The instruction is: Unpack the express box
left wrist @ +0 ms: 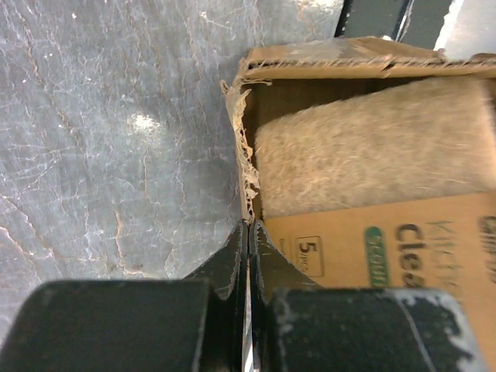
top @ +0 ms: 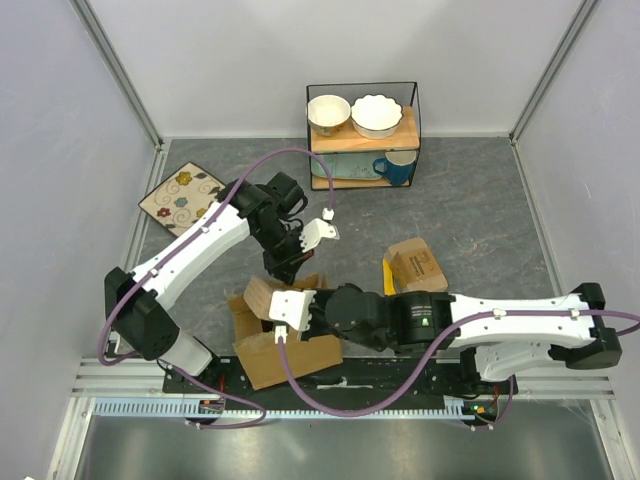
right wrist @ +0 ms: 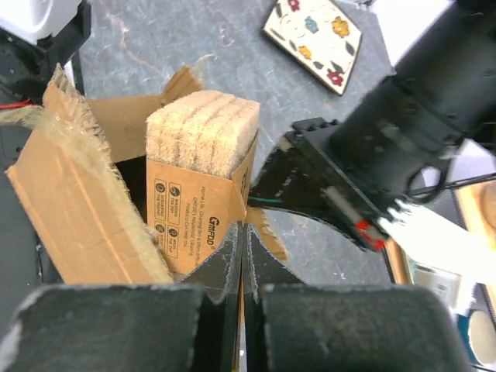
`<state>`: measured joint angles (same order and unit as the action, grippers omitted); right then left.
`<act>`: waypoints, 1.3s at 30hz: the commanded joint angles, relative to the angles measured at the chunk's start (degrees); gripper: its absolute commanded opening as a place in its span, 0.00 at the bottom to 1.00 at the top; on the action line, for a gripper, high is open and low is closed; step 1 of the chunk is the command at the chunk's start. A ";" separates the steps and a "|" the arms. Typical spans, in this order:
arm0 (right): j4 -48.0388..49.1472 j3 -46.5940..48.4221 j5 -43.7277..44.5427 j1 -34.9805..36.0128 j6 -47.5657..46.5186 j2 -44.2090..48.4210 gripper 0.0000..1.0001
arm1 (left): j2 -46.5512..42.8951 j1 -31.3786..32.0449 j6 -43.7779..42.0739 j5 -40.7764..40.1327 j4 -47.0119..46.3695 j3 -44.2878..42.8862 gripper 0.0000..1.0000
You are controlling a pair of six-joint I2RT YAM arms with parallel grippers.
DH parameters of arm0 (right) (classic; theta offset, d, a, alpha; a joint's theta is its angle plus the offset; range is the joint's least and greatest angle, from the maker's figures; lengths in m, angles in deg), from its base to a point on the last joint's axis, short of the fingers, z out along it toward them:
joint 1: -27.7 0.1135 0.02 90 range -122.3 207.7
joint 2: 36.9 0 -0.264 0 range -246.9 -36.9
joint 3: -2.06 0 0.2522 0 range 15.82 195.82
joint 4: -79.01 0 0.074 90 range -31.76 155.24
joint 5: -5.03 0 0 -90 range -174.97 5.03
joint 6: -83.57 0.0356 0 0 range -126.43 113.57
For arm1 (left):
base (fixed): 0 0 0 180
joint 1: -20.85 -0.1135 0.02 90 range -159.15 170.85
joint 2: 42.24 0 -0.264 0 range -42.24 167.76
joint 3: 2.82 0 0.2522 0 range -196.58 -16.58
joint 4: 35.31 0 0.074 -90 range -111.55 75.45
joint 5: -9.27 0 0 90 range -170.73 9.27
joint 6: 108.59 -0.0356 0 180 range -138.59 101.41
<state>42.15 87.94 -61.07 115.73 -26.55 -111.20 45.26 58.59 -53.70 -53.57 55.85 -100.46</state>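
the top view shows the box [top: 290,358] at the near edge of the tabletop [top: 480,210], between the two arm bases. both arms lean over it there and hide its inside. the wrist views look right in. a pack [right wrist: 203,155] of tan scrub pads in a printed card sleeve stands in the box and pokes up above the walls.

the left wrist view shows the left gripper [left wrist: 248,232] up close. it is shut tight, with its tips right at the torn corner of the box wall. i cannot tell if a bit of card is pinched there. the right wrist view shows the right gripper [right wrist: 242,236] shut too, with its tips against the low edge of the sleeve and nothing seen in it.

the top view shows the other things. a small package [top: 418,265] lies right of the box, just behind the right arm, with a yellow knife [top: 388,275] beside it. a flower tile [top: 183,195] lies far left. a wire rack [top: 415,110] at the back holds two bowls [top: 328,112] up top and a blue mug [top: 397,168] below.

the box is brown and open on top. its flaps stick out and its edges are ragged.
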 commanded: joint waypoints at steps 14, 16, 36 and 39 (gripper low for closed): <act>-5.56 7.51 16.08 0.65 -2.20 9.43 0.00 | 4.85 -3.98 5.84 -18.01 -4.81 -5.49 0.02; -6.00 7.77 19.50 0.65 -2.12 10.66 0.00 | 6.18 -6.26 6.37 -18.02 -4.55 -9.61 0.02; -3.01 -4.61 21.11 -31.23 15.19 9.45 0.00 | 8.12 -7.77 7.87 -2.64 -1.38 -14.65 0.02; -3.19 -5.93 16.90 -37.74 17.83 8.30 0.00 | 8.21 -7.77 7.87 0.35 -1.82 -15.09 0.02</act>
<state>37.43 83.20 -38.30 83.43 -14.26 -101.85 53.52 50.50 -47.91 -59.69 53.58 -113.49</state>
